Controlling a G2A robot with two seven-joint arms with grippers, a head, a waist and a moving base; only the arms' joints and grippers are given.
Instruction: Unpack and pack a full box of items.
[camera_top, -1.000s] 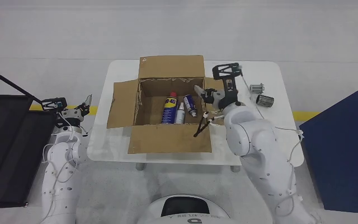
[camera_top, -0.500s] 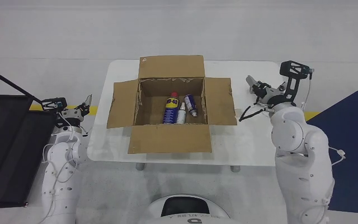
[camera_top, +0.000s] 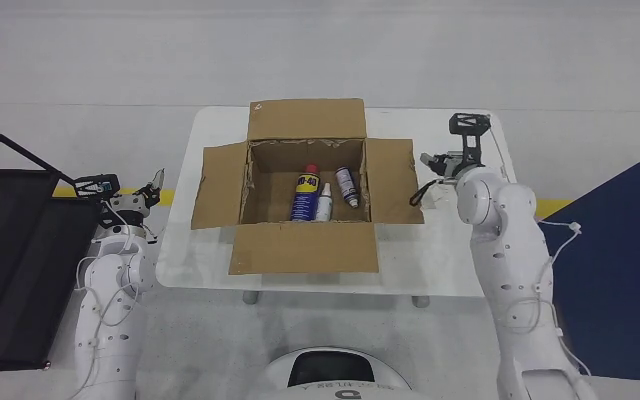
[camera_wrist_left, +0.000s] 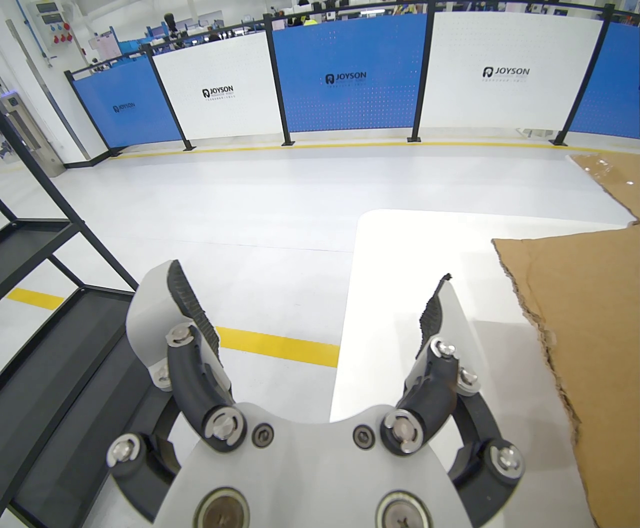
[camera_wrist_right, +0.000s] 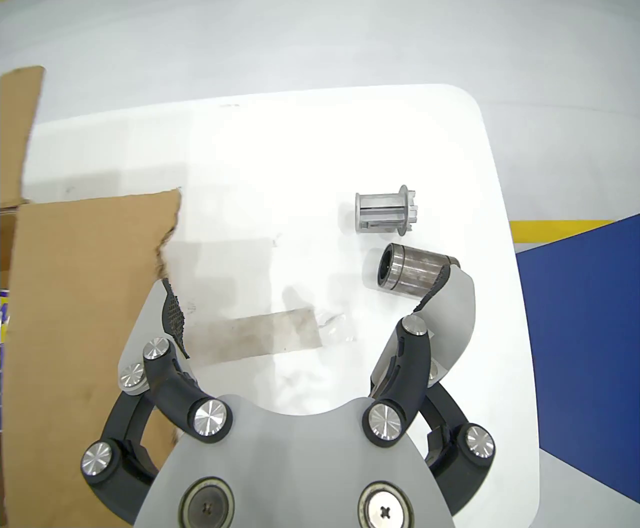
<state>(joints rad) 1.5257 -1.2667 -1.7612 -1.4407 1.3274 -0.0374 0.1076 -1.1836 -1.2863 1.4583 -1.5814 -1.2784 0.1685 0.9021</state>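
Left hand (camera_wrist_left: 309, 272) and right hand (camera_wrist_right: 305, 280) gape empty; box (camera_top: 305, 120) holds seemingly three cans (camera_top: 305, 196); two metal cylinders (camera_wrist_right: 385, 214) outside.

Bright, even overhead light fills the hall. In the top view the white surface (camera_top: 435, 255) at mid-frame is nearly washed out, while the open box (camera_top: 305, 120) holds soft shade along its inner walls. In the right wrist view the metal cylinder (camera_wrist_right: 415, 267) carries a glare streak and casts a faint shadow. In the left wrist view the barrier panels (camera_wrist_left: 350, 75) bow with lens distortion.
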